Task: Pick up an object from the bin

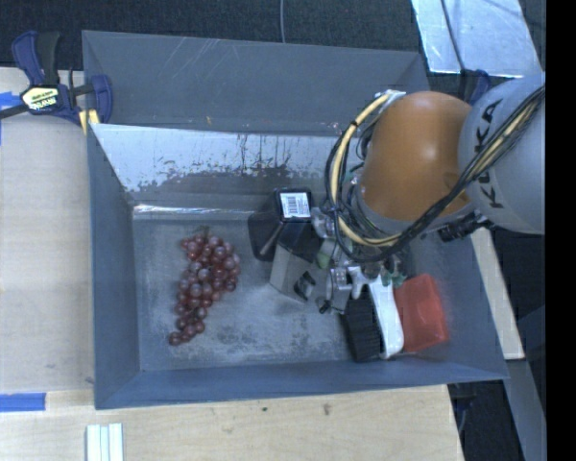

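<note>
My gripper [288,251] is low over the middle of the bin floor, under the arm's orange cover. A bunch of dark red grapes [204,283] lies to its left on the floor, a short gap away. Just right of the gripper lies a long black and white block [372,320], like a board eraser, pointing toward the front wall. Against that block's right side rests a flat red piece [425,312].
The arm reaches in from the right and covers the bin's back right part. Bare floor lies between the grapes and the gripper and along the front wall.
</note>
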Controlling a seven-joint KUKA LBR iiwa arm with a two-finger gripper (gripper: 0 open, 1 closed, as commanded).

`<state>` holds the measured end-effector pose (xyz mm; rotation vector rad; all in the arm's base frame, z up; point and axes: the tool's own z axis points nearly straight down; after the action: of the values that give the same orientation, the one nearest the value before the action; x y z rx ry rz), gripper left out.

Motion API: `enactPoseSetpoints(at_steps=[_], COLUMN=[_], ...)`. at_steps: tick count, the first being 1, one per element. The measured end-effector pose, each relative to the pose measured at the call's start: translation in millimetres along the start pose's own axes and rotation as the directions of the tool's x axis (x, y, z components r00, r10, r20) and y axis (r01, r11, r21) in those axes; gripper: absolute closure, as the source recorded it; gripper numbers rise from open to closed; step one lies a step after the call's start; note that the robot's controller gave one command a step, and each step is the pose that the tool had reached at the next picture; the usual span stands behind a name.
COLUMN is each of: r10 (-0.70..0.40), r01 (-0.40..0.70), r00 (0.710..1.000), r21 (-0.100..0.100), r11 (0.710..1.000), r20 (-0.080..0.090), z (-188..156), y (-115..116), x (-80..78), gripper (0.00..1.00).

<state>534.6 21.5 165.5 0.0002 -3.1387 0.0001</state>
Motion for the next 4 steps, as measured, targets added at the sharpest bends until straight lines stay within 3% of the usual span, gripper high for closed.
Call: enactPoseSetpoints(at_steps=[1,2,3,4], r10=[0.001,0.068,0.072,0.232], r01=[-0.001,-0.068,-0.072,-0.232], r00=[1.0,0.997,0.997,0.972], r21=[0.0,-0.002,0.001,-0.006], r11=[1.0,0.998,0.997,0.973], r20=[0.007,0.021,-0.003,0.021], z=[-4.4,31.6,54.2,61.1], y=[-0.3,-14.6,-14.9,-24.0], x=[-1.2,-34.9,-28.1,-52.4], gripper=[0.0,0.0,0.0,0.0])
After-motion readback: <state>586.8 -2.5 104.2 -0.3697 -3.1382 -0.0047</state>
